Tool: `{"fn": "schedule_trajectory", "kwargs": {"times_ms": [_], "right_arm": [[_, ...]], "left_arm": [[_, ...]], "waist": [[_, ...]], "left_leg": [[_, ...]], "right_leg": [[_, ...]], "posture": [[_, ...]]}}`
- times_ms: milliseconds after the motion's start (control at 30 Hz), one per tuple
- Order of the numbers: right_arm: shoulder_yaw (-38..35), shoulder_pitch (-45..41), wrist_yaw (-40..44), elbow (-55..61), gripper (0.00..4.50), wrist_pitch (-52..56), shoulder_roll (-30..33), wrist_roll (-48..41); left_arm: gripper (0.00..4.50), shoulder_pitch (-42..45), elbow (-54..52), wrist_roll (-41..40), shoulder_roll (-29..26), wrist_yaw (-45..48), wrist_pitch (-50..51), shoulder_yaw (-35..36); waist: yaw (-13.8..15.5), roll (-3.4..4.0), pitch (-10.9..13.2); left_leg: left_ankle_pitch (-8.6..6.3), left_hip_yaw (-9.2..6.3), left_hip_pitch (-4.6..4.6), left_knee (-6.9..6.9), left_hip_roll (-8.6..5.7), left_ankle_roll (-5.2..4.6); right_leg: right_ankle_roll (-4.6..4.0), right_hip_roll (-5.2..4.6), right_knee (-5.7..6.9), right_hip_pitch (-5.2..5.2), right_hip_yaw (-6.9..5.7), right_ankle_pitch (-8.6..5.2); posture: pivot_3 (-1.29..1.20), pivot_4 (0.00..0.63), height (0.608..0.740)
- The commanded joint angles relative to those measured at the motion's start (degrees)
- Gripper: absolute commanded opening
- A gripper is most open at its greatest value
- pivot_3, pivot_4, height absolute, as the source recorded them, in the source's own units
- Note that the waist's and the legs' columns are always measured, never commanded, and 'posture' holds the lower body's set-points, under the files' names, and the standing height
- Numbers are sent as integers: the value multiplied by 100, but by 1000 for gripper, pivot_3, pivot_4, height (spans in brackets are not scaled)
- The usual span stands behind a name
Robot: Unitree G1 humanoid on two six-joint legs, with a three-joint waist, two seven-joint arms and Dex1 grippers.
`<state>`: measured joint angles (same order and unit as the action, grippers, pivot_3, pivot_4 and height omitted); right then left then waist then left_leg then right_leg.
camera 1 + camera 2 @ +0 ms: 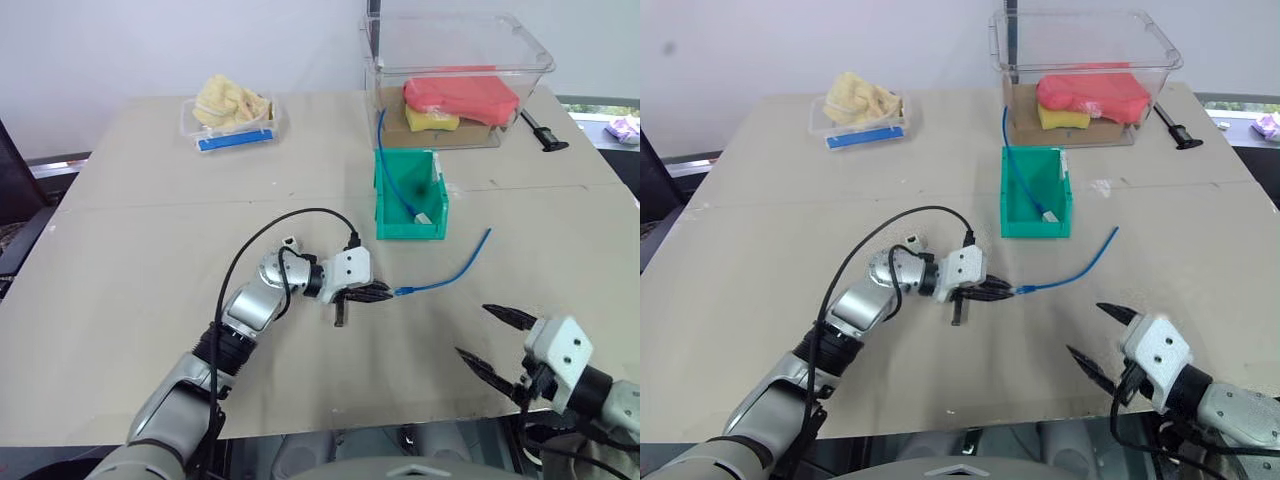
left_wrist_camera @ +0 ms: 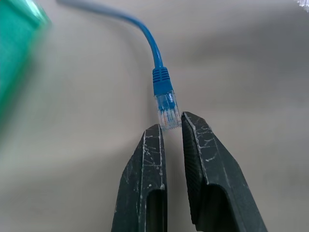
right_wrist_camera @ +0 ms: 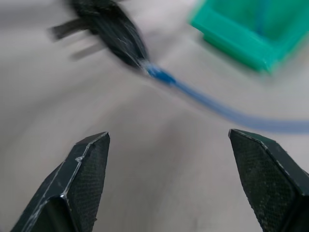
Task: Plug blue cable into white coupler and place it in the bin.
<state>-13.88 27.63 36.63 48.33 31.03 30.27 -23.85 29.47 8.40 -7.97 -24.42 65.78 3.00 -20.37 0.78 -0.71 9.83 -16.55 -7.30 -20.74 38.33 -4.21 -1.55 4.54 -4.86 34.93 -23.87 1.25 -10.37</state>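
Standing by the table, I note the blue cable [image 1: 445,273] lying on the bare tabletop just in front of the bin [image 1: 409,196], its long axis running from a near plug end at the robot's left up and away toward the right. The left gripper [image 1: 370,292] lies low at that near end, pointing along the cable toward the right. In the left wrist view its fingers [image 2: 149,159] are drawn close with only a narrow slit between them, and the clear plug [image 2: 168,108] sits right at their tips; whether the plug is truly pinched or merely touched I cannot tell. The left arm is plainly the nearer to the cable.

The right gripper [image 1: 492,336] hangs at the near right of the table, well apart from the cable, its fingers spread wide and holding nothing.

Containers: the bin already holds another blue cable [image 1: 393,170] and a small white piece [image 1: 421,216] that may be the white coupler; this is too small to confirm. The large clear tub [image 1: 455,62] behind the bin contains red and yellow items. A small clear tray [image 1: 232,118] with yellow cloth stands at the far left.

Judgement: the mating step is not yet done, and the coming move depends on a firm hold of the plug end
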Motion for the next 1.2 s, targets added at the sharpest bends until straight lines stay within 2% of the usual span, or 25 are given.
{"fn": "schedule_trajectory", "kwargs": {"times_ms": [33,100,233,333,467,733,833,900,933,1100,1167,1200], "right_arm": [[1,-404,-828,104,3853,1203,-516,-1220],[-19,-712,-1296,112,3853,1637,-881,-1823],[34,-1488,-2306,19,2080,1968,-1660,-3063],[61,-1932,-2910,-144,2080,2059,-1927,-3765],[191,-2389,-3547,-406,2080,2083,-1957,-4521],[497,-2956,-4056,-831,2080,1957,-1780,-5098],[567,-3008,-4135,-883,1247,1897,-1693,-5203],[611,-3011,-4182,-892,267,1846,-1642,-5267],[625,-3012,-4209,-893,121,1815,-1624,-5319],[706,-3031,-4249,-908,121,1729,-1419,-5491],[723,-3062,-4243,-946,0,1689,-1346,-5538],[736,-3069,-4245,-950,0,1667,-1318,-5556]], "left_arm": [[90,-117,-419,-420,20,93,-603,421],[90,-198,-502,-484,25,92,-918,544],[0,-304,-459,-325,40,-52,-1867,702],[0,-298,-412,-252,33,-142,-2211,734],[0,-183,-320,-147,32,-259,-2503,743],[0,-168,-391,-42,41,-391,-2655,658],[0,-208,-478,-47,30,-419,-2645,638],[0,-222,-502,-60,21,-420,-2646,635],[0,-219,-506,-75,13,-404,-2647,633],[0,-160,-469,-202,-30,-321,-2502,676],[962,-176,-565,-427,-75,-226,-2079,711],[1209,-197,-622,-492,-106,-196,-1959,726]], "waist": [[2,4,-1],[7,7,-3],[2,7,-2],[9,7,-3],[-9,8,-2],[-25,8,-3],[-26,8,-3],[-34,8,-2],[-40,8,-2],[-59,8,-2],[-76,8,-2],[-87,8,-2]], "left_leg": [[0,2,-1,-1,7,1],[0,1,-1,-4,9,0],[0,6,-3,-3,8,0],[-1,8,-1,-1,5,0],[0,4,-2,-2,-3,0],[0,5,-1,-3,-5,-1],[0,6,-1,-3,-5,-2],[0,6,-1,-3,-5,-2],[0,5,-1,-3,-5,-2],[0,5,-1,-3,-4,-2],[0,5,-1,-3,-4,-2],[0,4,-1,-3,-4,-2]], "right_leg": [[-1,2,0,-3,2,0],[-2,2,0,-3,0,0],[-3,4,-2,-4,3,1],[-3,6,-3,-3,3,2],[-4,6,-2,-4,1,2],[-4,10,0,-6,3,2],[-4,10,0,-5,4,2],[-4,11,0,-6,3,2],[-4,11,0,-6,3,2],[-4,13,0,-5,4,2],[-4,13,0,-5,4,2],[-3,13,1,-5,4,2]], "posture": [[0,150,740],[0,150,740],[0,150,740],[0,150,740],[0,150,740],[0,150,740],[0,150,740],[0,150,740],[0,150,740],[0,150,740],[0,150,740],[0,150,740]]}}
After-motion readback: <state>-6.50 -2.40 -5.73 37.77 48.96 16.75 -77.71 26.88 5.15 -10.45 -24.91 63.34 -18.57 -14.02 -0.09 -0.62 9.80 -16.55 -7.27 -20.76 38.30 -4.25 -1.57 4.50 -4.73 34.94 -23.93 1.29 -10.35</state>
